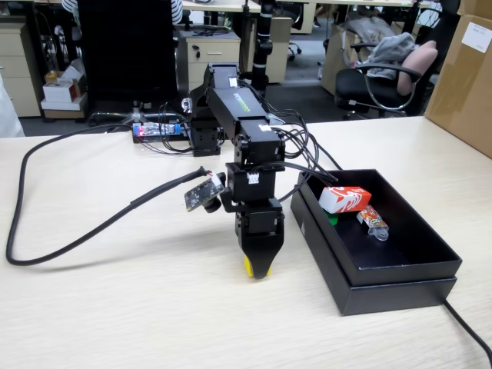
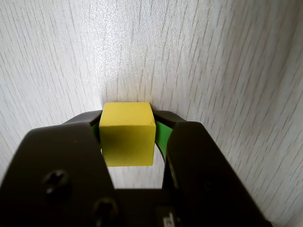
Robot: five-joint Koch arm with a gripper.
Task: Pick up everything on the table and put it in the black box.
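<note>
The yellow cube [image 2: 127,134] fills the near middle of the wrist view, caught between the two black jaws of the hand [image 2: 129,137], which is closed snugly on it with green pads showing at its right side. In the fixed view the same cube [image 1: 248,266] peeks out yellow at the tip of the hand [image 1: 257,269], sitting on or just above the pale wood-grain surface [image 1: 115,307]; I cannot tell whether it has left the surface.

The black box [image 1: 400,288] stands just to the right, its near left wall close to the arm. Inside it lie the red carton [image 1: 345,199], a sliver of the green cube [image 1: 332,218] under the carton's near end, and a wrapped packet [image 1: 372,221] beside them.

To do this well, I judge the hand should lift straight up first, high enough to clear the stepped rim, then swing right and release over the bare near part of the box floor, away from the carton.
</note>
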